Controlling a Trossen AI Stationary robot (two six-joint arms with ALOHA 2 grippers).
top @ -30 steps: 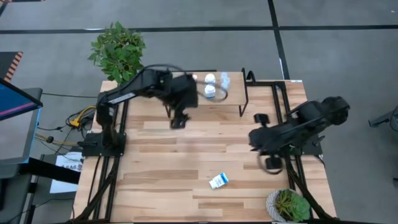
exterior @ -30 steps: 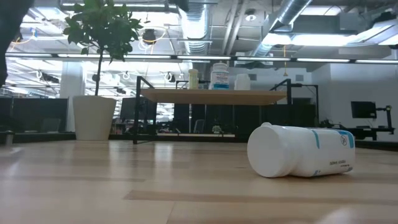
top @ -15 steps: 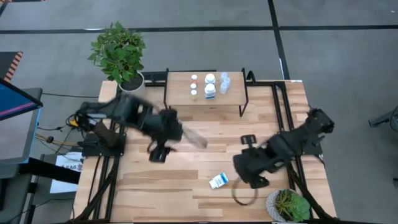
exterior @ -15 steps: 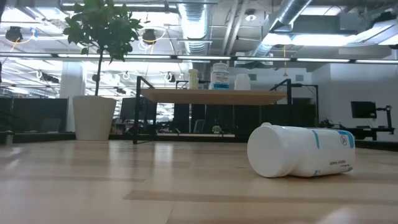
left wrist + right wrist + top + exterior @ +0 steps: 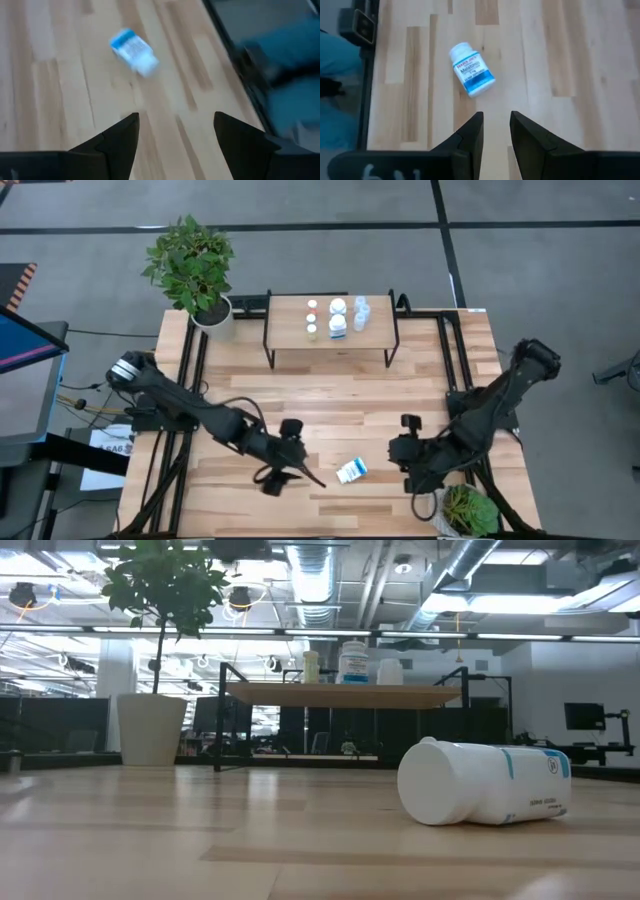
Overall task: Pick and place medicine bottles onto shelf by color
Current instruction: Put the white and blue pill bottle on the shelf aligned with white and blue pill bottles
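Observation:
A white medicine bottle with a blue-banded label (image 5: 351,471) lies on its side on the table near the front edge; it also shows in the low view (image 5: 485,783). My left gripper (image 5: 298,466) is open just to the bottle's left and points at it (image 5: 134,51). My right gripper (image 5: 397,452) stands just right of the bottle (image 5: 472,76), its fingers a narrow gap apart with nothing between them. The shelf (image 5: 330,340) stands at the far edge with several bottles (image 5: 338,318) upright on its top (image 5: 345,695).
A potted plant (image 5: 192,265) stands at the far left corner beside the shelf, its white pot (image 5: 152,728) in the low view. A second plant (image 5: 465,510) sits at the near right corner, close to my right arm. Bare wood lies between shelf and bottle.
My left gripper has swung from the shelf toward the table's near edge and come down, ending just left of the lying bottle. My right gripper has come down and gone toward the near edge and left, closing on the bottle from the right. The bottle has not moved.

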